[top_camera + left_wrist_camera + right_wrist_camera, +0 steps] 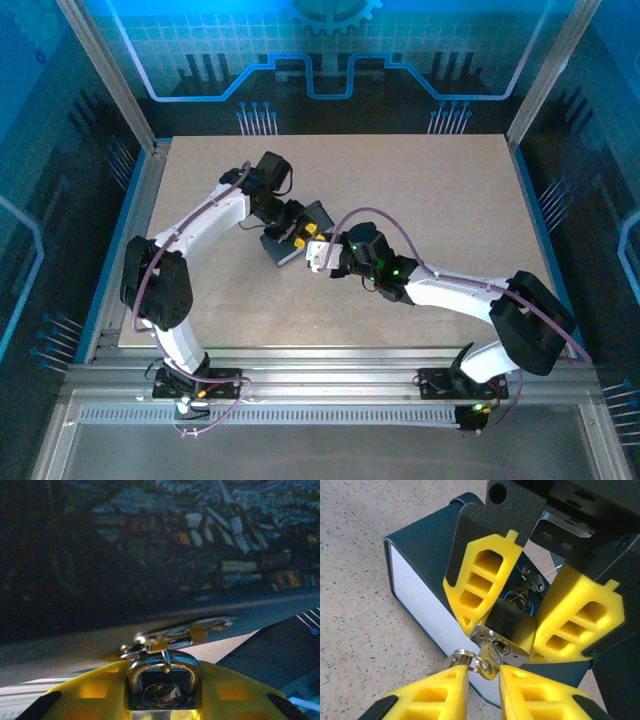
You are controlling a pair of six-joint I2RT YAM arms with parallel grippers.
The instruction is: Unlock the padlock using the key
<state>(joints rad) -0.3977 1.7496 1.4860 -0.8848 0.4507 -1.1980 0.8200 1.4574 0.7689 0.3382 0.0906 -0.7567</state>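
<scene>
The padlock (pixel 512 625) hangs on the hasp of a dark-blue tin (pixel 420 540), and my left gripper (pixel 500 640) is shut on its body from both sides. The key (pixel 490 661) sits in the keyhole on the padlock's silvery underside, with its ring (pixel 462 656) off to the left. My right gripper (pixel 484 672) stands just below, its yellow fingertips narrowly apart on either side of the key's head; a gap still shows on the left. In the left wrist view the shackle (pixel 162 666) loops through the hasp (pixel 172 636) between my left gripper's (pixel 162 695) fingers. From above, both grippers (pixel 298 236) (pixel 316 256) meet at the tin (pixel 283 248).
The tin lies on the speckled table (pixel 360 630) near its middle. Bare tabletop (pixel 430 190) spreads around it. Metal frame posts and blue walls (pixel 560 80) enclose the table.
</scene>
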